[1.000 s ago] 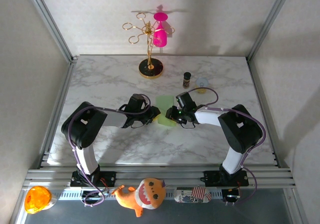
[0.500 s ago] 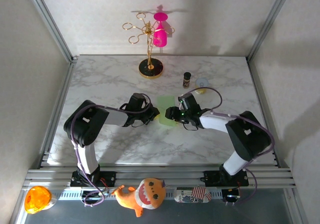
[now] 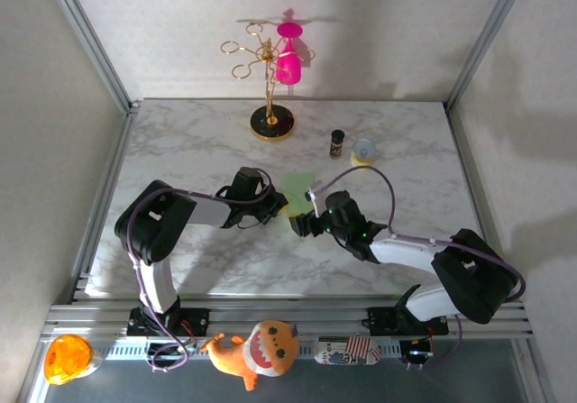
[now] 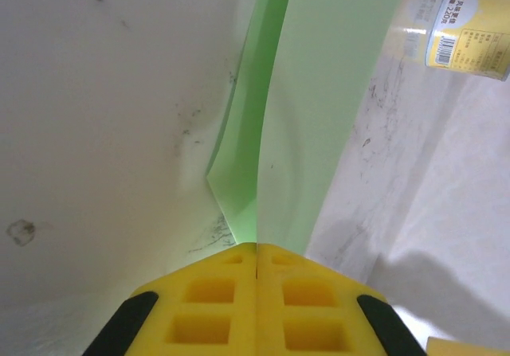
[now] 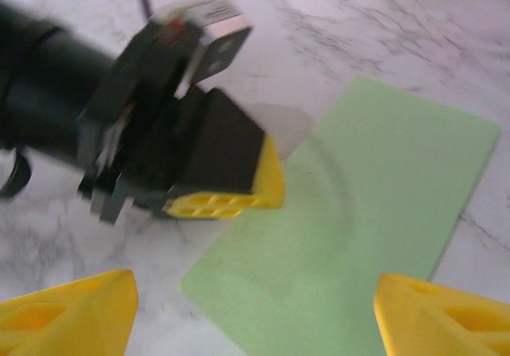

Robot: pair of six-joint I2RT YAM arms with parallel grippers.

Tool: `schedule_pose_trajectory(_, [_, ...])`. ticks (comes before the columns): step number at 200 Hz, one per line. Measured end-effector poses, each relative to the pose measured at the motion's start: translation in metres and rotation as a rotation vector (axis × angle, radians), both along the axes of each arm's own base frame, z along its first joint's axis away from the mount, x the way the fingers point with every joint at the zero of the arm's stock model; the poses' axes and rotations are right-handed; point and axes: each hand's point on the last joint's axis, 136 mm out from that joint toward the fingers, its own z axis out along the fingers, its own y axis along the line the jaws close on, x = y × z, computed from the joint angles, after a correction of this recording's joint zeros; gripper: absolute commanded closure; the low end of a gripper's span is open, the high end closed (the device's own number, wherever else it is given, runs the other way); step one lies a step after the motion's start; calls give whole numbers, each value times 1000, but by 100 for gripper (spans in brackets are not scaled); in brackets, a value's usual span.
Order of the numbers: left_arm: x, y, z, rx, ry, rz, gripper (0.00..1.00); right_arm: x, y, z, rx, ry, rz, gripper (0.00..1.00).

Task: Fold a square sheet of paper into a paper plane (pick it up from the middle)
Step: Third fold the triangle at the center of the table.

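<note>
Left pincer: yellow pads pressed flat together, with the edge of the green paper sheet nipped between them. In the left wrist view we see two layers of the sheet running away from the pads and meeting along a long crease (so it is folded over, not a single flat square). From the right wrist view the sheet reads as a long rectangle lying on the marble worktop, with the left pincer's tip at its left edge.

Right pincer: fingertips stand wide apart at the bottom corners of its own view, gripping nothing, with the sheet below them. We cannot tell whether they touch it. In the top view this pincer sits just beside the left one, at the sheet's near edge, roughly mid-worktop.

Beyond the sheet stand a small dark bottle and a small can with a yellow label, near each other and apart from the paper. A gold stand carrying a pink cup is at the far edge.
</note>
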Motion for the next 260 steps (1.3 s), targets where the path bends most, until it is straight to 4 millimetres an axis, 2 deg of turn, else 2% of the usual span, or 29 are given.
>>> schedule_pose_trajectory(46, [0, 0, 0, 0, 0, 0, 100, -7, 9, -11, -150, -176, 122, 21])
schedule_pose_trajectory(89, [0, 0, 0, 0, 0, 0, 100, -8, 9, -49, -313, -203, 175, 28])
schedule_pose_trajectory(113, [0, 0, 2, -2, -4, 0, 100, 0, 11, -61, -373, -215, 166, 34])
schedule_pose_trajectory(133, [1, 0, 6, -6, -12, 0, 100, 10, 13, -59, -384, -246, 133, 37])
schedule_pose_trajectory(168, [1, 0, 8, -8, -15, 0, 99, 20, 14, -48, -374, -303, 95, 49])
schedule_pose_trajectory(212, [1, 0, 8, -8, -14, 1, 97, 15, 19, -45, -350, -317, 116, 62])
schedule_pose_trajectory(230, [1, 0, 7, -8, -14, 0, 92, 11, 21, -47, -343, -312, 135, 71])
schedule_pose_trajectory(260, [-1, 4, 5, 6, -3, 7, 78, 7, 25, -48, -325, -297, 158, 84])
